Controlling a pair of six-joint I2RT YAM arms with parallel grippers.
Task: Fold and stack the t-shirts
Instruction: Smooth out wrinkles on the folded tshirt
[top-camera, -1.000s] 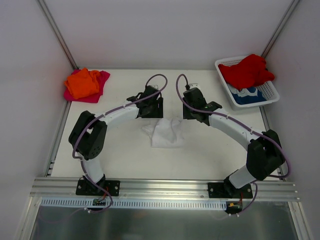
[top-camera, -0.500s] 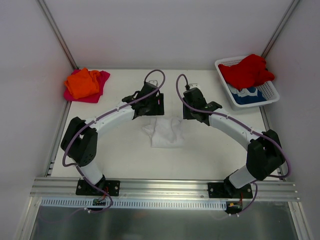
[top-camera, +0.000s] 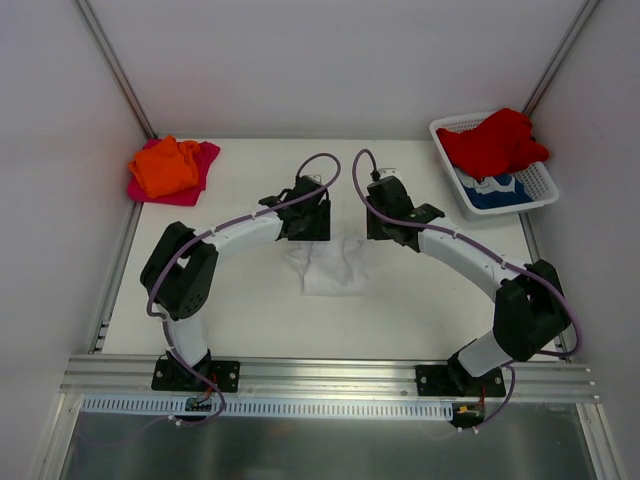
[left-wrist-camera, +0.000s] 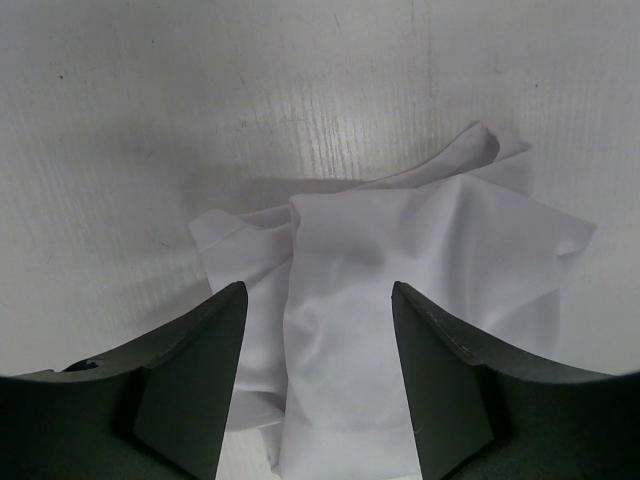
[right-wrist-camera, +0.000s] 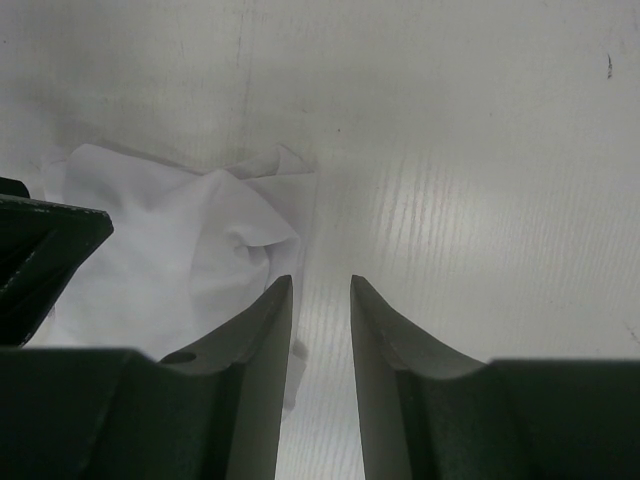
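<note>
A crumpled white t-shirt (top-camera: 330, 265) lies mid-table between my two arms. My left gripper (top-camera: 310, 230) hovers over its far edge. In the left wrist view the left gripper (left-wrist-camera: 315, 292) is open, and the white cloth (left-wrist-camera: 420, 250) lies below and between the fingers, not pinched. My right gripper (top-camera: 385, 232) hangs just off the shirt's right edge. In its wrist view the right gripper (right-wrist-camera: 320, 283) stands open by a narrow gap with only bare table in it, and the white t-shirt (right-wrist-camera: 170, 240) lies to the left. An orange t-shirt (top-camera: 163, 167) rests on a magenta one (top-camera: 203, 160) at the far left.
A white mesh basket (top-camera: 541, 180) stands at the far right corner, holding a red t-shirt (top-camera: 493, 142) over a blue-and-white one (top-camera: 495, 190). Walls close in the table on the left, the back and the right. A metal rail (top-camera: 330, 375) runs along the near edge.
My left arm's elbow swung outward and came back, and its gripper has shifted slightly over the shirt's far edge. The right arm and the white t-shirt have not moved.
</note>
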